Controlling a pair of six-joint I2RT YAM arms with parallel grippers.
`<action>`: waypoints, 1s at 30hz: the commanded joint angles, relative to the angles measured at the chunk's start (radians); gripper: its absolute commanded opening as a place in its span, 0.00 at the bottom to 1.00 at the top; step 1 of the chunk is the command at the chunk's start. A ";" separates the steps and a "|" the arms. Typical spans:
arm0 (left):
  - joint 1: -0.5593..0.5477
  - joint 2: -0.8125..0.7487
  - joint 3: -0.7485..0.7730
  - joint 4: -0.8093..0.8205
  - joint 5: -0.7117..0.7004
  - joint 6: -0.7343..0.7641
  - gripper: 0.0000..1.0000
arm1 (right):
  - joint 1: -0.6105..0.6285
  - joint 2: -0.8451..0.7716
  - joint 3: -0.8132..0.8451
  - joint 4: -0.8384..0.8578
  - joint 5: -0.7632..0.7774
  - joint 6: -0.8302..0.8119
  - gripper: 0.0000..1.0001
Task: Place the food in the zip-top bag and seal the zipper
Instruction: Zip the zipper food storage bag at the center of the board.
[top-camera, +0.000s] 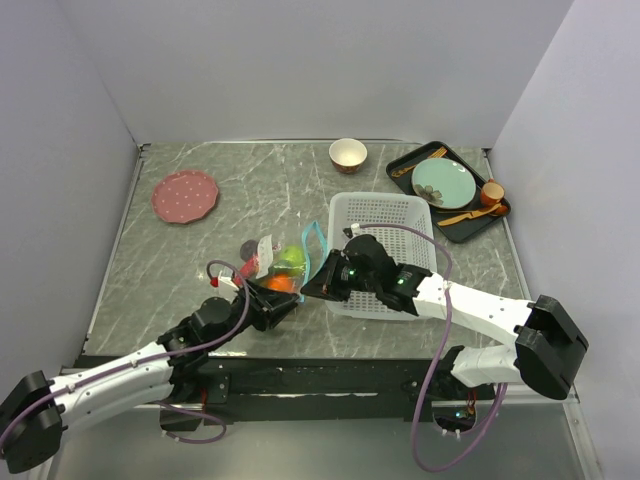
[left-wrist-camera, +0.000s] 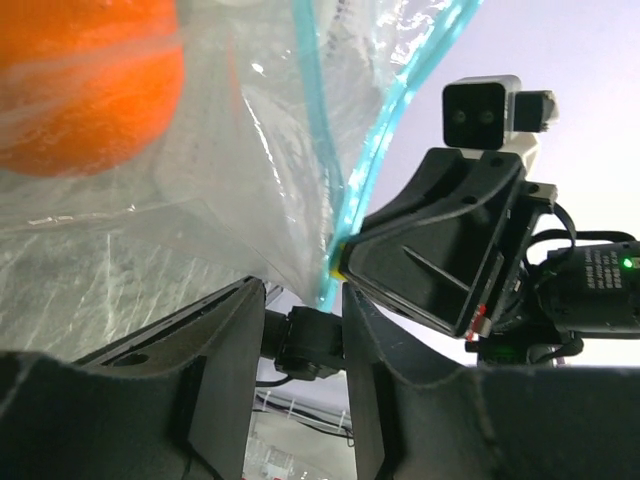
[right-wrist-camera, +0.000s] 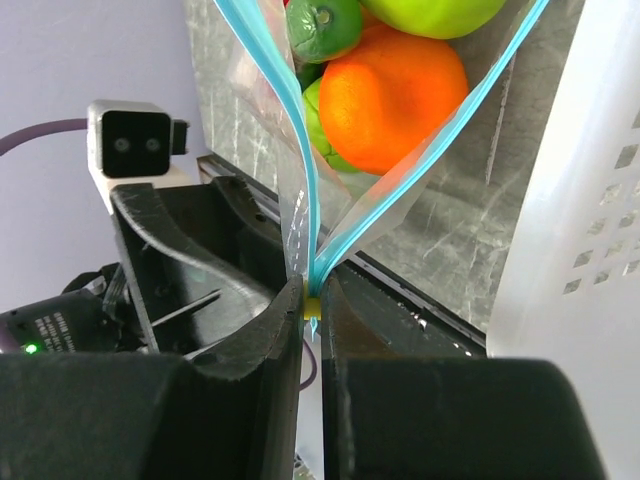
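Your zip-top bag (top-camera: 272, 252) lies on the bench (top-camera: 190, 275) near its middle, just left of the white basket (top-camera: 385, 215), with the food (top-camera: 288, 264) already inside it. Through the clear plastic the right wrist view shows an orange (right-wrist-camera: 400, 90), a green apple (right-wrist-camera: 440, 10) and a darker green piece (right-wrist-camera: 320, 25); the rest of the food is too hidden to name. Your right fingers (right-wrist-camera: 288, 312) are pressed together on the near corner of the bag, pinching the zipper (right-wrist-camera: 385, 192) where its two teal strips meet. A small yellow bit (right-wrist-camera: 313, 306) sits in that pinch. Away from the pinch the two strips run apart in a V, so the mouth is not closed along its length. Your left fingers (left-wrist-camera: 240, 315) stand spread, just beside the same corner and a little to its left. The tip of the teal strip hangs at the gap between them, and no clamp on the plastic shows. The two arms meet nose to nose at that corner, close to the near left corner of the basket. At the far left of the bench lies a pink plate (top-camera: 185, 195), at far centre a small bowl (top-camera: 347, 153), and at far right a black tray (top-camera: 472, 230) with a teal plate (top-camera: 443, 183) on it.
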 joint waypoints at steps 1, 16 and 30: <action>-0.004 0.037 -0.008 0.118 -0.015 0.002 0.41 | -0.007 -0.021 -0.003 0.052 -0.010 0.010 0.11; -0.004 0.094 0.014 0.164 -0.064 0.014 0.21 | -0.005 -0.021 -0.015 0.052 -0.018 0.011 0.11; -0.002 0.086 0.034 0.128 -0.073 0.043 0.01 | -0.002 -0.010 -0.006 0.039 -0.018 -0.001 0.08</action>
